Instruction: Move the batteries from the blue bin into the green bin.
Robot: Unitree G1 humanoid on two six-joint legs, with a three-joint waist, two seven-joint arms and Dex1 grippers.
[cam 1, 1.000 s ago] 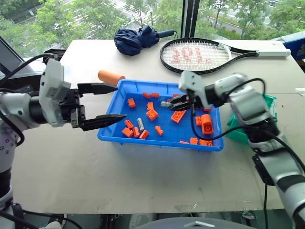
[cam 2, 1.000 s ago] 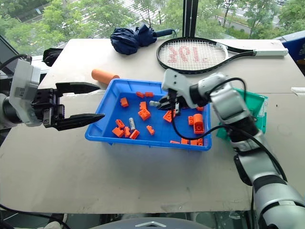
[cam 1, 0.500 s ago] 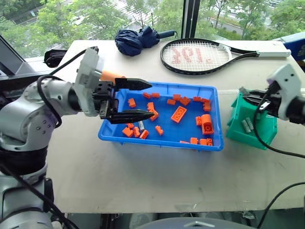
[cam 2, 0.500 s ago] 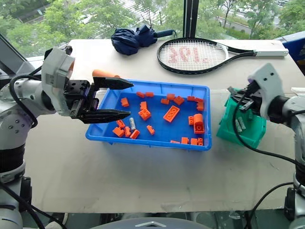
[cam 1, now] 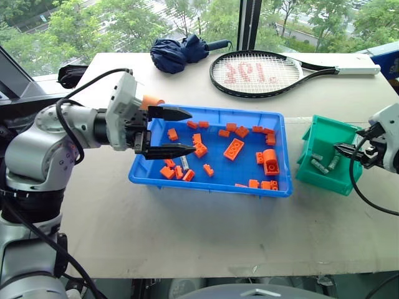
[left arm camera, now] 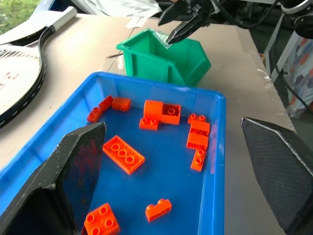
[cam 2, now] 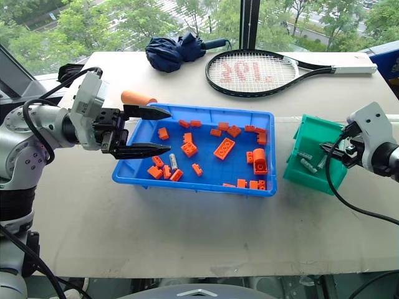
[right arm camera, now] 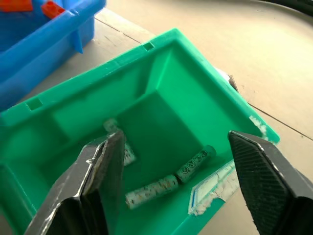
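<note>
Right claw (right arm camera: 171, 186), a second ago pinching a battery over the blue bin (cam 1: 274, 187), now hangs spread above the green bin (cam 1: 324, 174) at 3 o'clock; delivered batteries (right arm camera: 151, 192) lie inside. Left claw (cam 1: 187, 132), spread, has advanced over the bin's 9 o'clock side toward the remaining battery (cam 1: 184, 162).

Head stereo views: the table (cam 1: 187, 230) is viewed from above, facing forward and down, the blue bin (cam 1: 273, 188) at frame centre. Left wrist view: taken close over the blue bin toward the green bin (left arm camera: 190, 66). Right wrist view: taken close, down into the green bin.
</note>
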